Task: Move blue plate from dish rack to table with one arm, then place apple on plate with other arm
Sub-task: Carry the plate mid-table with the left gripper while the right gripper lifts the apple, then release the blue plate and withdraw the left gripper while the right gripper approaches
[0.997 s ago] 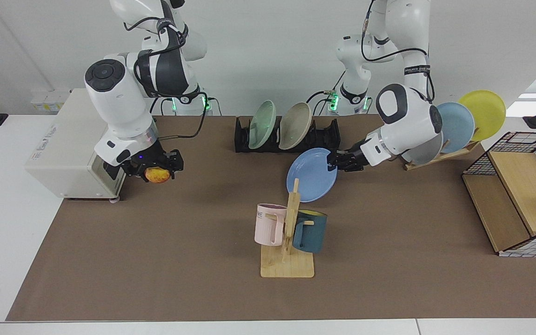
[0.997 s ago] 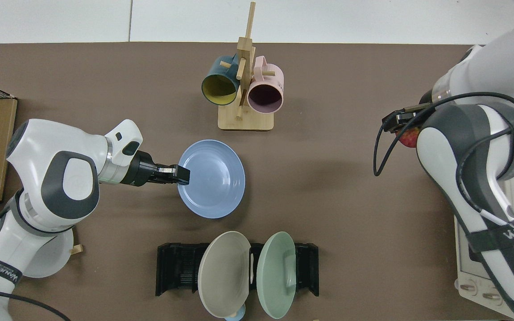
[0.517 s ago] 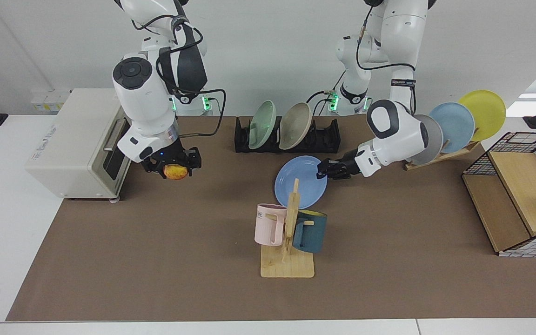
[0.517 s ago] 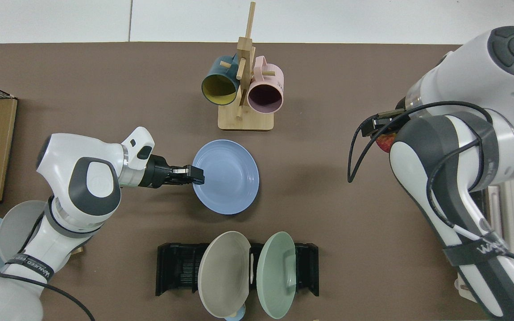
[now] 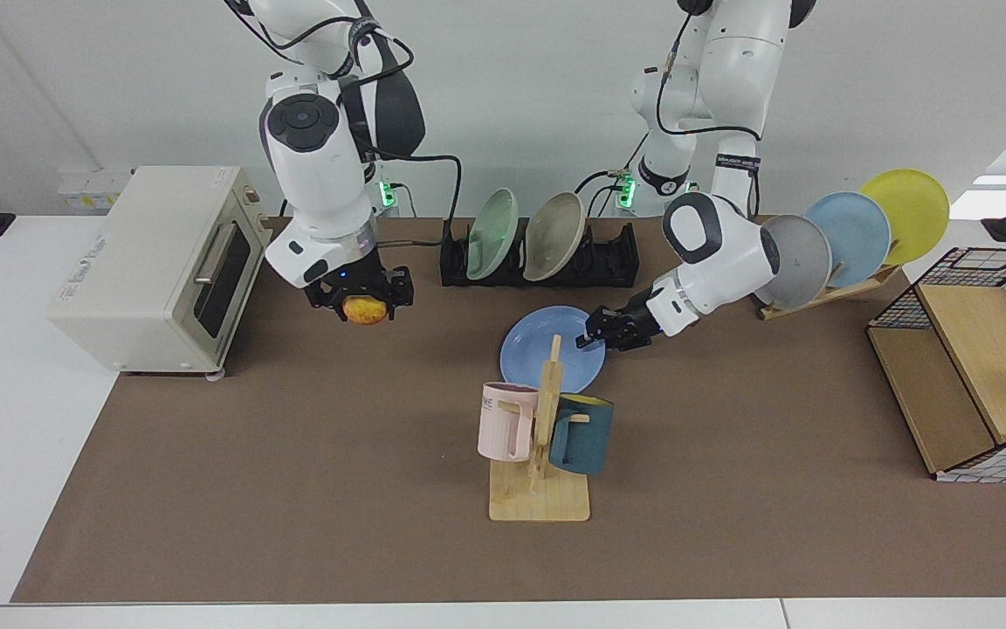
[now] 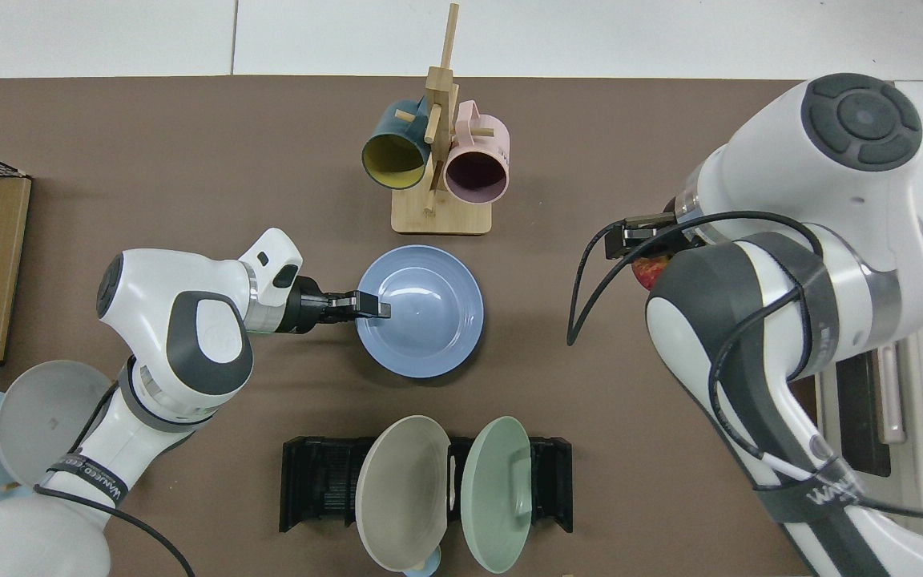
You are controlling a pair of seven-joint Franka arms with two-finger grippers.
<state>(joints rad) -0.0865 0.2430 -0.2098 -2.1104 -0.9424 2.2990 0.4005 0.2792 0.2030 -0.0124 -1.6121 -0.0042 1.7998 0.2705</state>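
Black left gripper opening at rim of the round matte periwinkle-blue plate, plate low over the brown mat of the table.
Left gripper is letting go of the plate at the rim edge nearest its own arm, fingers opening; plate face-up, near level, between the low black slotted dish rack and the wooden mug tree with pink and dark teal mugs; can't tell if it touches the mat yet. Right gripper clamped on the small red-and-yellow apple, hanging above the mat just beside the cream toaster oven, well apart from the plate. Key relation: plate lies sideways from the apple toward the table centre, open mat between; in the top view the apple is across from the plate on the rack-free side. Likely next: finish releasing plate, then right arm carries apple over. Green and beige plates sit in the rack.
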